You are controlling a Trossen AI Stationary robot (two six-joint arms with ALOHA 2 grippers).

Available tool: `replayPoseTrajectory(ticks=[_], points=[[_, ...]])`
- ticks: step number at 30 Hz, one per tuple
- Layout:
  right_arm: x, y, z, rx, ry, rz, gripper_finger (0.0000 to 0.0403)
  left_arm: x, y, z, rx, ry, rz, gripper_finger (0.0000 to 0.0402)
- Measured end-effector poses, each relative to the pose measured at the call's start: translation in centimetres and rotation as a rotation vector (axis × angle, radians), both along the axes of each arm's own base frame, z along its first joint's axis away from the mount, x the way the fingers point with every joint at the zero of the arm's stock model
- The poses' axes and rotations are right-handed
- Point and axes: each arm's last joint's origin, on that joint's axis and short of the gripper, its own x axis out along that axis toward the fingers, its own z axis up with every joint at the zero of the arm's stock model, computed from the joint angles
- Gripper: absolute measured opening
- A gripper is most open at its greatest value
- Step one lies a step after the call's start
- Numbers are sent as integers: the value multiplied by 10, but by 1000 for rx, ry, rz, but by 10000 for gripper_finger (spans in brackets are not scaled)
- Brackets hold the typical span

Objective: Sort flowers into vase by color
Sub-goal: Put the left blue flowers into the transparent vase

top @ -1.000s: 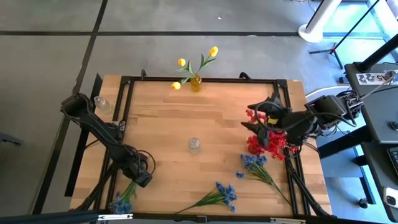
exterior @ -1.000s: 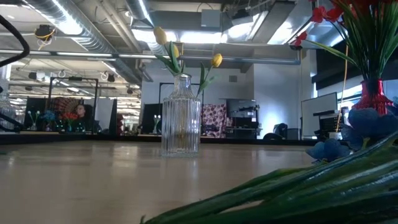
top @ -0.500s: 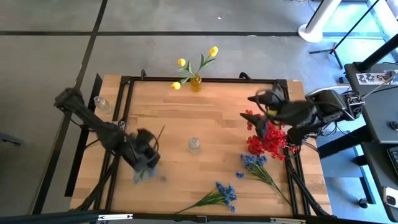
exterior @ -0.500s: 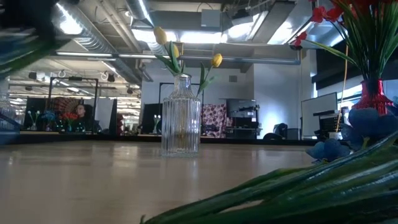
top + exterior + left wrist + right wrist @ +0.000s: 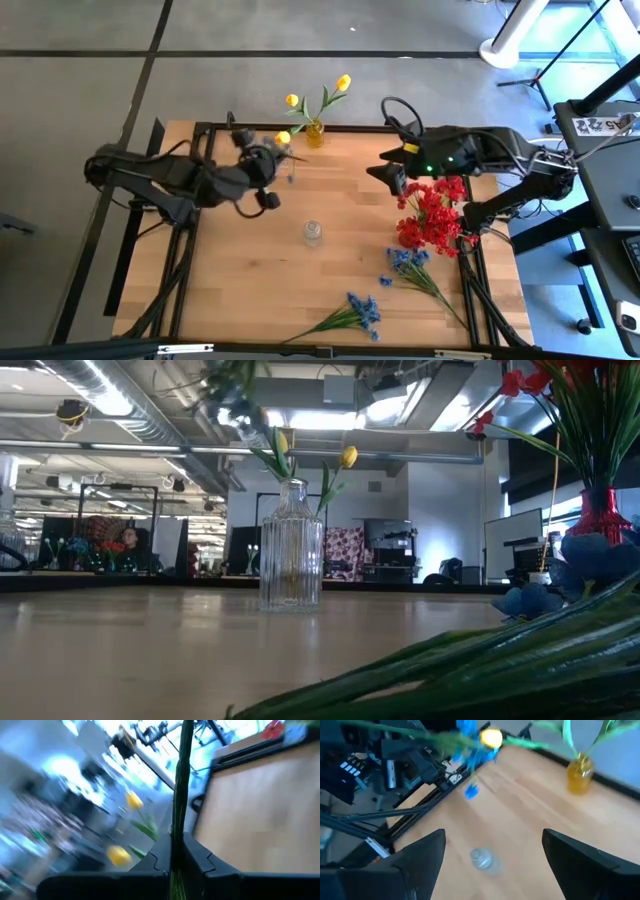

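My left gripper (image 5: 270, 162) hangs above the far middle of the table, shut on a blue sprig (image 5: 474, 744) whose blossoms blur in the low view (image 5: 235, 405). My right gripper (image 5: 392, 172) is open in the air left of the red flowers (image 5: 430, 215), which stand in a red vase (image 5: 600, 515). Yellow tulips (image 5: 318, 100) stand in a yellow vase (image 5: 580, 776) at the far edge. A clear glass vase (image 5: 312, 233) stands upright at mid-table, also in the right wrist view (image 5: 482, 859). Two blue sprigs (image 5: 355, 315) (image 5: 410, 265) lie flat near the near edge. My left gripper pinches the blue sprig's green stem (image 5: 175, 840) between its two fingers, which lie across the stem. The sprig is lifted clear of the table, and its stem runs on past the fingers toward the blossom end (image 5: 470, 755).
A black frame (image 5: 200, 135) runs round the wooden tabletop. Bare wood lies between the clear vase and the far edge. Green stems (image 5: 480, 660) lie close in front of the low camera. Beyond the table is an open room with a person (image 5: 128, 540) far off.
My left gripper has risen from the table's near-left corner and swung toward the far edge and right, near the yellow vase, carrying the blue sprig clear of the table. My right gripper has moved left and toward the far edge, away from the red flowers.
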Motion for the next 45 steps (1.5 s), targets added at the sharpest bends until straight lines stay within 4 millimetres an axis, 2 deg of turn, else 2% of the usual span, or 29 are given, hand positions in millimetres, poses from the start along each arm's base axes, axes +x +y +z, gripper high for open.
replayPoseTrajectory(ticks=[6, 12, 16, 19, 25, 30, 32, 35, 41, 45], points=[[23, -13, -3, 156, -75, -52, 330, 37, 12, 7, 351, 164, -70, 15], [37, -39, 5, 301, -233, -114, 330, 67, 0, 1, 581, 269, -192, 16], [43, -53, 7, 429, -283, -80, 330, 76, -17, -2, 693, 298, -286, 16], [50, -55, 7, 505, -308, -31, 330, 80, -26, -4, 739, 285, -368, 17], [73, -56, 1, 639, -325, 68, 330, 84, -27, -6, 786, 290, -431, 17], [85, -57, -10, 696, -281, 61, 324, 85, -32, -5, 790, 273, -438, 17], [87, -57, -10, 697, -285, 61, 307, 84, -35, -5, 792, 272, -444, 17], [90, -58, -13, 700, -275, 58, 260, 84, -36, -5, 791, 269, -448, 18], [95, -57, -18, 706, -250, 101, 133, 84, -36, -5, 796, 267, -460, 21], [97, -57, -14, 663, -290, 135, 40, 84, -40, -5, 800, 250, -486, 45]])
